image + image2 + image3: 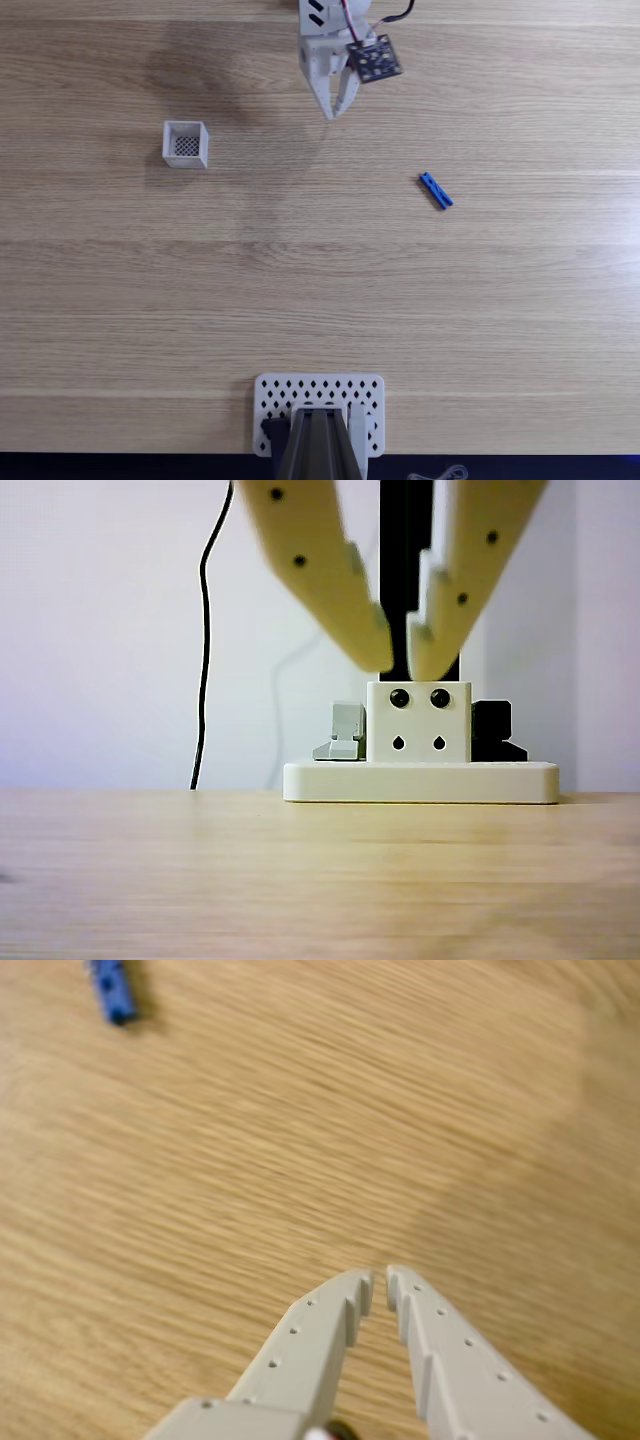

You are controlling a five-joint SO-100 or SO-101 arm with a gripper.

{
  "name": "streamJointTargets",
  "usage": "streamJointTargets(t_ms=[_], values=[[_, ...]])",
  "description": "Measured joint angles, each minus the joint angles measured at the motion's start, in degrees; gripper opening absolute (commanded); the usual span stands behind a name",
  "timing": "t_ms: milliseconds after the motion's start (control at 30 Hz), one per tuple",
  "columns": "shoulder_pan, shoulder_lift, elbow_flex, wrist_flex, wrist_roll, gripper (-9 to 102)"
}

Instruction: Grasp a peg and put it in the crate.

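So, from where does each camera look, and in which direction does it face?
Fixed view: above the table, looking straight down; shows the hand, the peg, the crate and a stand's base plate.
Other view: low, near table level, facing the stand's base; the hand's fingertips hang from the top.
Wrist view: on the arm, looking down past the hand.
Fixed and wrist views share the peg.

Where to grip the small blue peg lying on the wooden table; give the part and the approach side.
Grip the slim blue plastic peg across its narrow width at mid-length, coming straight down from above. It lies flat and diagonal on the wooden table, so turn the fingers square to its long axis.
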Motion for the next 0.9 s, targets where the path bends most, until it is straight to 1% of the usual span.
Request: streamJointTargets(t_ms=[100, 200, 400, 533, 700, 767, 900], values=[[-3.96, -2.46, -1.23, -0.26, -1.85, -1], [-9.05, -6.42, -3.16, -2.11, -1.14, -1], [-17.75, -17.49, -11.34, -5.80, 7.21, 0], [-19.95, -25.05, -17.40, -6.15, 11.69, 0], [-21.27, -31.99, -23.20, -7.03, 13.10, 0], [-21.53, -34.37, -25.84, -7.03, 13.10, 3], [-21.71, -38.58, -31.20, -7.03, 13.10, 13]])
